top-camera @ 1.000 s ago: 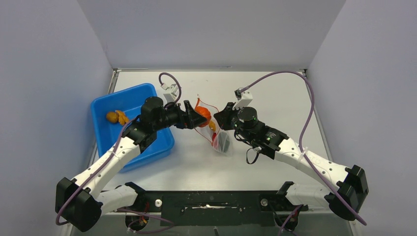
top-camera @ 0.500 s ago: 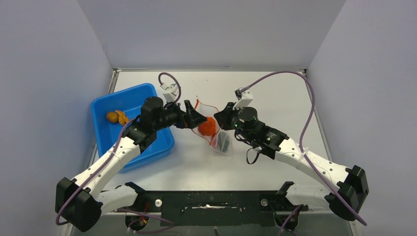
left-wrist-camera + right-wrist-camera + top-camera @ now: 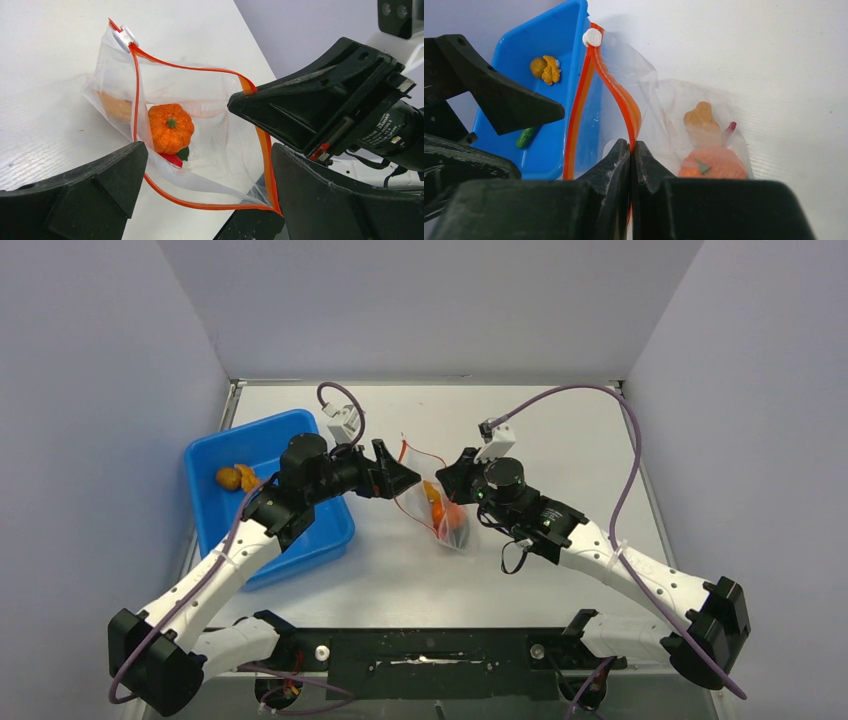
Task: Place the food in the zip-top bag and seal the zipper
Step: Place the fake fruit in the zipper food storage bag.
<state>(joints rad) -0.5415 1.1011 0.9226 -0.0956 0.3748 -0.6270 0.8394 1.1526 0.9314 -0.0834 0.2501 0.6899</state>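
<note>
Left gripper [image 3: 398, 476] opened, toy pumpkin [image 3: 170, 128] fell into the zip-top bag [image 3: 210, 95] the right gripper [image 3: 630, 148] pinched; lumps [image 3: 237, 478] remained in blue tray [image 3: 255, 430] at 9 o'clock.

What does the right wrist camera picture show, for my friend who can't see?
The right gripper pinches the clear zip-top bag by its orange zipper. Inside lie an orange pumpkin, a yellow-brown lump and a red chili. Behind is a blue tray holding another lump and a green piece.

lab test booth: bare grey walls [image 3: 430, 300] around a white table [image 3: 560, 430].
</note>
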